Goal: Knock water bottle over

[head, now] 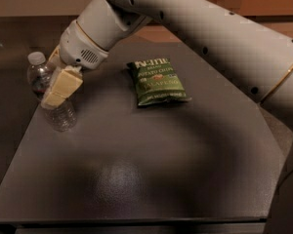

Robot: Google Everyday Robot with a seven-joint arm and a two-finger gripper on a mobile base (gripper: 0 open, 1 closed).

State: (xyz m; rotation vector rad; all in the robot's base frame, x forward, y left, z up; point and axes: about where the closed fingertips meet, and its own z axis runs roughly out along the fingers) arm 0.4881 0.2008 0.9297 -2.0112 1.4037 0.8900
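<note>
Where the dark table [161, 179] runs toward its near edge, it shows only a dull patch of glare; everything that matters sits farther back.

At the left edge, about midway along it, is the water bottle [62, 115]. Its clear ribbed base is nearer and its white cap points toward the far left corner. It looks slanted, though I cannot tell whether it is tipping or simply standing and seen at an angle.

The gripper [58, 87] lies across the bottle's middle, its cream pad covering the label band and seemingly touching the plastic. Its jaws are spread; whether they are closing cannot be told from this side. Contact that high on the body makes sense for toppling, since a sideways push there should tip the bottle rather than slide it. The risk, as I judge it, is the bottle rolling off that left edge.

Farther back, toward the middle of the far edge, the green chip bag [158, 82] lies flat, well apart from the contact. The white arm [210, 28] reaches in from the right over the far side.
</note>
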